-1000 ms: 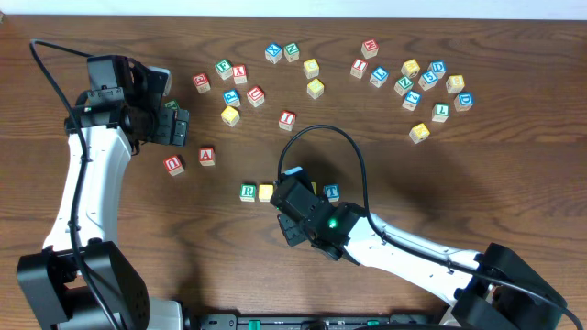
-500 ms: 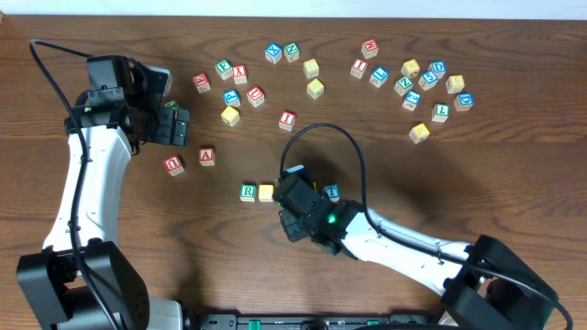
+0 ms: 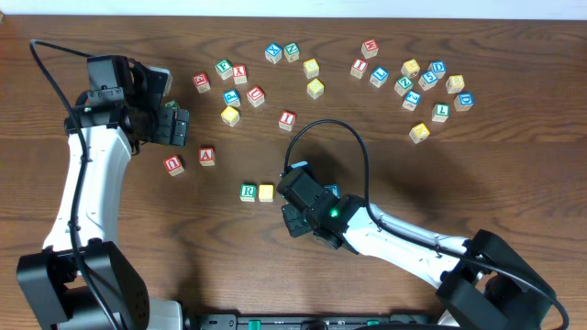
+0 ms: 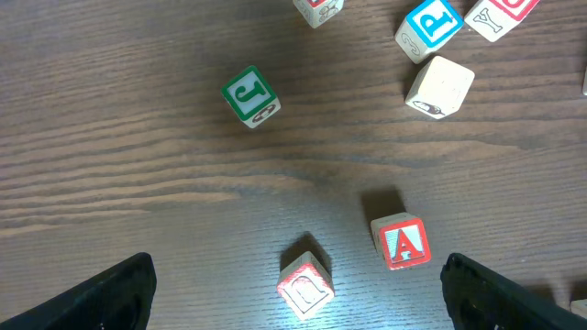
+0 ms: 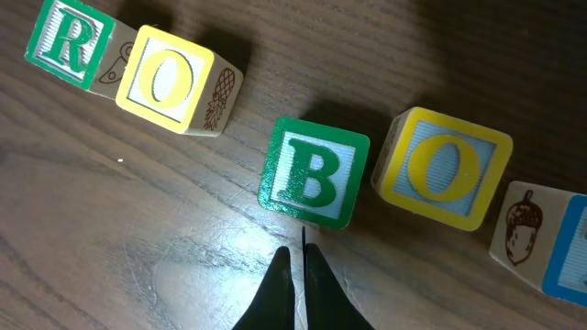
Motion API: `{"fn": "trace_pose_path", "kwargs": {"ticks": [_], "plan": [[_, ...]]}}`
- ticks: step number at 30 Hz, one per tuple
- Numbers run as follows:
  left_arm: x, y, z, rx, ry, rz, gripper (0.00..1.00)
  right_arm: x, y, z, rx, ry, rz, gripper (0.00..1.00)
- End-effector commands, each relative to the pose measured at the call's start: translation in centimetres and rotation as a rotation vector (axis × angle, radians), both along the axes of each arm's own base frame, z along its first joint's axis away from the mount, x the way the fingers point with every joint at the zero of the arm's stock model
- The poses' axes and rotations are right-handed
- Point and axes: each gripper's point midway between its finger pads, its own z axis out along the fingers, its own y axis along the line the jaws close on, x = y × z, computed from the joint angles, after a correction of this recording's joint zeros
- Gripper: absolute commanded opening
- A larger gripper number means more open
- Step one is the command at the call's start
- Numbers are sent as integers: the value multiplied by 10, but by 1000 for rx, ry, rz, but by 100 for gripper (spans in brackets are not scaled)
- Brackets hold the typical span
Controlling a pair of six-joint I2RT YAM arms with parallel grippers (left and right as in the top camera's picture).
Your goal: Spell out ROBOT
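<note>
Dark wood-grain desk (image 3: 514,183) carries the word near the middle of its front edge: R (image 5: 69,41), first O (image 5: 170,78), B (image 5: 315,183), second O (image 5: 443,167), then a last cube (image 5: 541,243) cut off by the frame, likely T. Spelling looks done bar tidying, as B sits out of line, apart from the first O. Right jaws, pressed together, point at B from just beside it. Left jaws, spread and empty, hang near the left edge over a green cube. Spare cubes (image 3: 413,78) scatter along the far edge.
</note>
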Motion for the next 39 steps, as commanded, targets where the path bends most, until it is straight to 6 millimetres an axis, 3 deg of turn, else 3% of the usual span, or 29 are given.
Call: {"fn": "trace_pose_path", "kwargs": {"ticks": [1,39], "plan": [[5,-2,4,-6,-9,-12,98,0,-4,-8,-10,15,-13,1],[5,-2,4,-6,-9,-12,97,13,-3,-14,10,6,-16,1]]}}
